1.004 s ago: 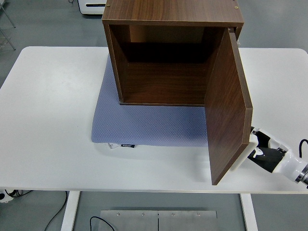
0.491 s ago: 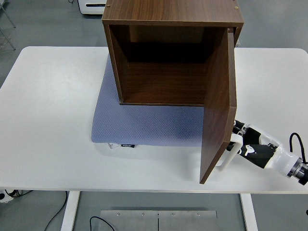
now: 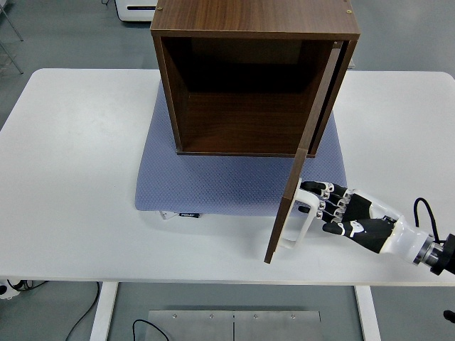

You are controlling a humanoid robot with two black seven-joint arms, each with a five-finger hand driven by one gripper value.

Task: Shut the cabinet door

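Head view: a dark wood cabinet [image 3: 252,28] stood at the far middle of the white surface [image 3: 71,177], resting on a blue-grey mat [image 3: 213,186] whose front edge carried a small dark tag. The cabinet's inside was open to me and held nothing I could see. Its door [image 3: 304,155], hinged on the right side, stood swung out toward the near edge, seen almost edge-on, its lower corner hanging over the surface in front of the mat. A white handle [image 3: 297,229] sat on the door's outer face near that lower end.

My right robot hand [image 3: 334,211] came in from the lower right, black and white, wrist low over the surface. Its fingers [image 3: 321,200] were extended and lay against the white handle on the door's outer side, touching it without closing around it; the hand held nothing.

My left arm did not show.
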